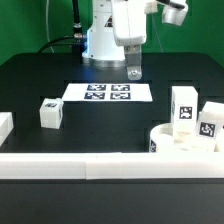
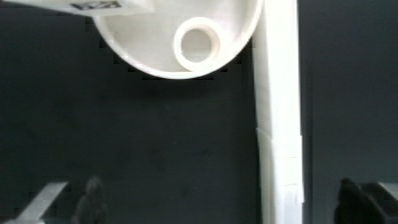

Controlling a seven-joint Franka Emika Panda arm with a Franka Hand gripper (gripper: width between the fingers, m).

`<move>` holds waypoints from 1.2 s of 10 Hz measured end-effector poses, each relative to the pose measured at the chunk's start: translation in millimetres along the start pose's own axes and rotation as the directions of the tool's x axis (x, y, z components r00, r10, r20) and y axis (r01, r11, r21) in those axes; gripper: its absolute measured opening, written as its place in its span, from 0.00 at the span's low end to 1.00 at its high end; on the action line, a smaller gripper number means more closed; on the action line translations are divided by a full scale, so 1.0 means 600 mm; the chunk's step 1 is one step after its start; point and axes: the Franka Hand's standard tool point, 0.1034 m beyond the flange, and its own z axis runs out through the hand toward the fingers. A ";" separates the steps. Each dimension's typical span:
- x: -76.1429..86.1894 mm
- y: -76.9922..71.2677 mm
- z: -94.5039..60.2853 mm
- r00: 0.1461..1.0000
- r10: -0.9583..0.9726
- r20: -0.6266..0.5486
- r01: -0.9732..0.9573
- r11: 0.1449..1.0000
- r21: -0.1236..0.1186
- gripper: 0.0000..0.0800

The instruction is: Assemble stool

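Observation:
The round white seat point(image 1: 178, 143) lies at the exterior view's right, against the front rail. Two tagged white legs point(image 1: 181, 108) point(image 1: 209, 122) stand just behind it. A third leg point(image 1: 50, 113) stands alone at the exterior view's left. My gripper point(image 1: 134, 70) hangs above the black table near the front rail, away from all the parts. In the wrist view the gripper point(image 2: 214, 208) is open and empty, with dark fingertips point(image 2: 63, 205) wide apart. The seat point(image 2: 151, 45) with its round hole shows far off, next to a tagged leg point(image 2: 98, 8).
A long white border rail point(image 1: 90, 166) runs along the front of the black table; it also shows in the wrist view point(image 2: 279, 130). A short white rail piece point(image 1: 5, 125) sits at the exterior view's left edge. The robot base point(image 1: 100, 40) stands behind the marker board.

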 end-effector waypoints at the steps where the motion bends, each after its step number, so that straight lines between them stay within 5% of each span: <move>1: 0.000 0.000 0.001 1.000 -0.002 -0.001 0.002 1.000 -0.002 0.81; 2: -0.002 0.002 0.006 0.992 -0.125 -0.009 0.124 0.990 -0.059 0.81; 4: -0.003 -0.004 0.008 0.920 -0.392 0.003 0.390 0.914 -0.113 0.81; 10: 0.015 -0.001 0.011 0.657 -0.752 0.050 0.752 0.649 -0.119 0.81; 11: 0.024 0.004 0.013 0.512 -0.856 0.070 0.854 0.497 -0.154 0.81; 12: 0.039 0.010 0.016 0.407 -0.909 0.086 0.907 0.391 -0.156 0.81</move>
